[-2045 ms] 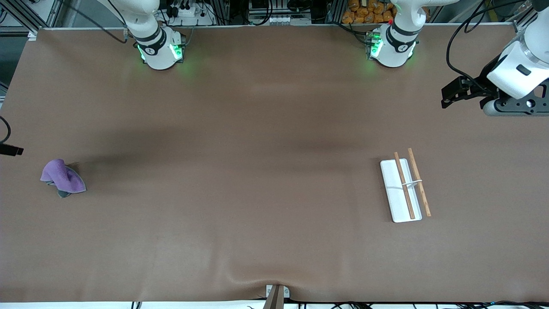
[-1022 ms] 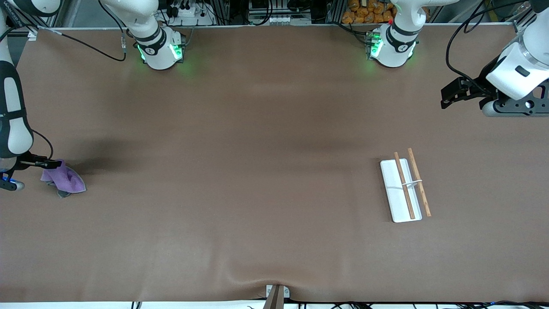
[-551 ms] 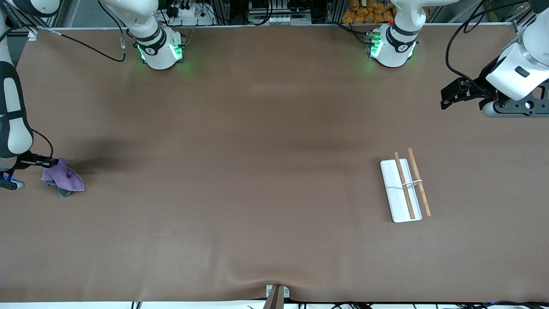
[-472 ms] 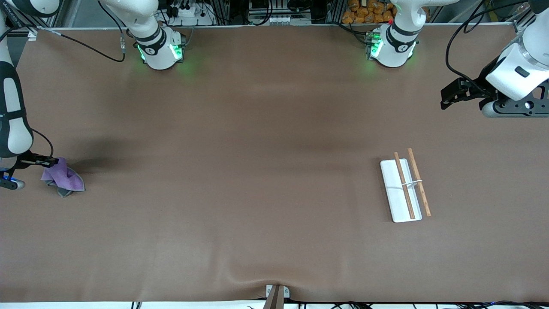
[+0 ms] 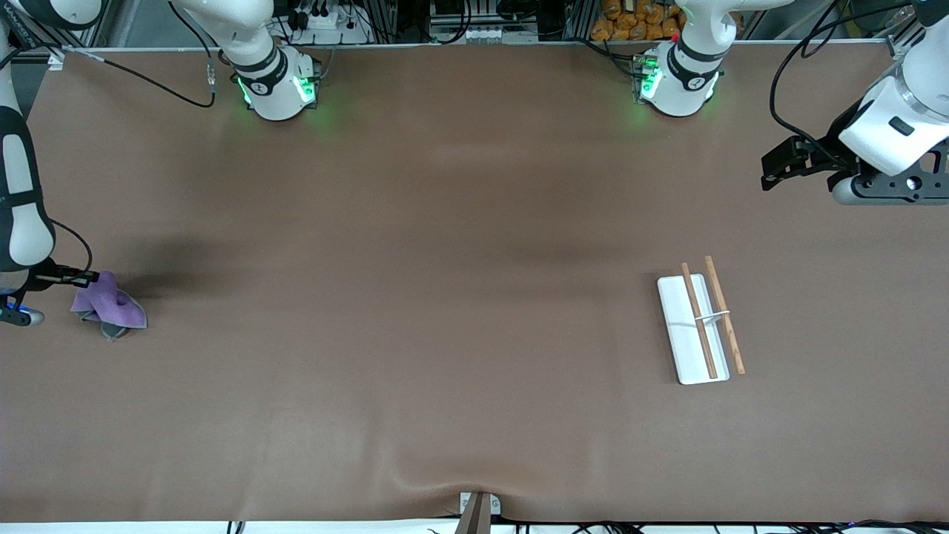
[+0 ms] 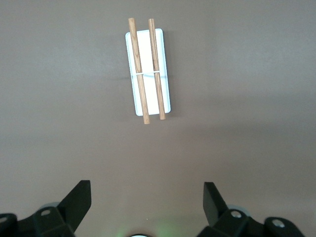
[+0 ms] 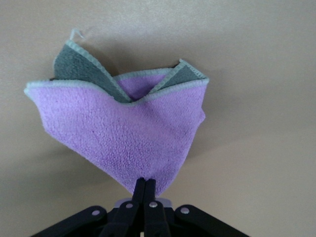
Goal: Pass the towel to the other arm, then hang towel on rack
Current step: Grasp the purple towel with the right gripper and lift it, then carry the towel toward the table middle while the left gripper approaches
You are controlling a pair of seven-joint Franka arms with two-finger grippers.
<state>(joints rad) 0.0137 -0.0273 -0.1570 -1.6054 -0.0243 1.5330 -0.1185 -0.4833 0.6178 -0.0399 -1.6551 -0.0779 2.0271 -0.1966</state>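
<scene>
One towel (image 5: 109, 307) lying crumpled at the right arm's end of the counter (image 5: 445, 297), purple face up with dark grey reverse peeking at the folds. Being pinched at one corner by the right claw (image 7: 144, 186), fingers pressed together on the cloth, as the right wrist view is showing. Gripping a corner probably so that the rest can be hanging free once raised, giving the other arm loose fabric to take. Resting on the counter for now, not yet lifted clear as far as the front view is telling.

Sitting well apart, toward the left arm's end, the rack (image 5: 699, 322): white base flat on the counter, two wooden rods (image 6: 145, 69) running parallel above it, joined by a white crosspiece. Lying within the left arm's reach, likely explaining the need for a handover.

Hovering above the counter near its own end, the left claw (image 6: 147, 202), fingers spread wide and holding nothing, looking down at the rack. Waiting, seemingly ready to be receiving the towel.
</scene>
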